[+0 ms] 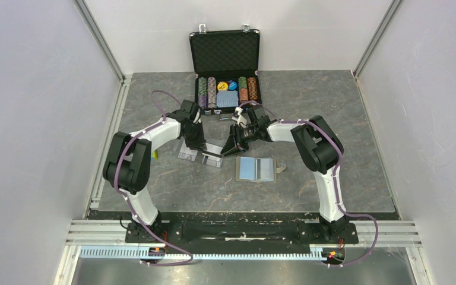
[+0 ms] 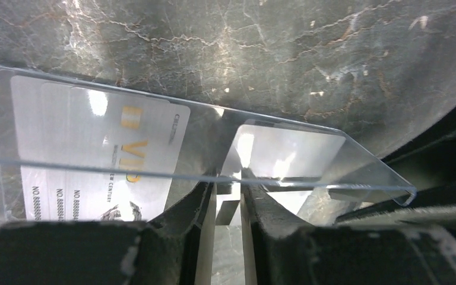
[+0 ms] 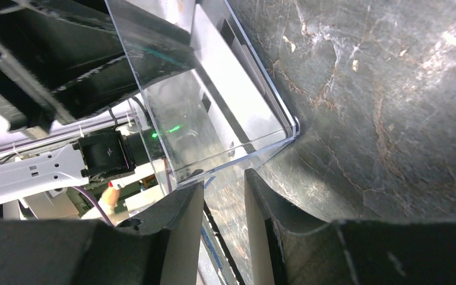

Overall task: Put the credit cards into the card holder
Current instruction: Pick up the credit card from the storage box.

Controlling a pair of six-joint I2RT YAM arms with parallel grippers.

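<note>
Your credit cards (image 2: 95, 160) are not free yet: they lie overlapped inside the clear sleeve (image 2: 297, 154), which sits just left of the worktop's (image 1: 344, 130) middle, well short of the poker-chip case (image 1: 225, 65) at the far edge. You have the left gripper (image 2: 228, 193) low at the sleeve's long edge, its jaws set to a thin slot with the clear rim right at the tips. Whether they actually pinch the plastic cannot be told. The right gripper (image 3: 224, 181) stands at the sleeve's other side, jaws partly apart at its corner, probably to brace it so it cannot slide when the cards are drawn out. There too no grip can be confirmed. The card holder (image 1: 256, 168) lies unfolded, blue lining up, just right of the sleeve and nearer the near edge, placed to receive the cards. Treat this as the extraction step, with all the cards yet to reach the holder
</note>
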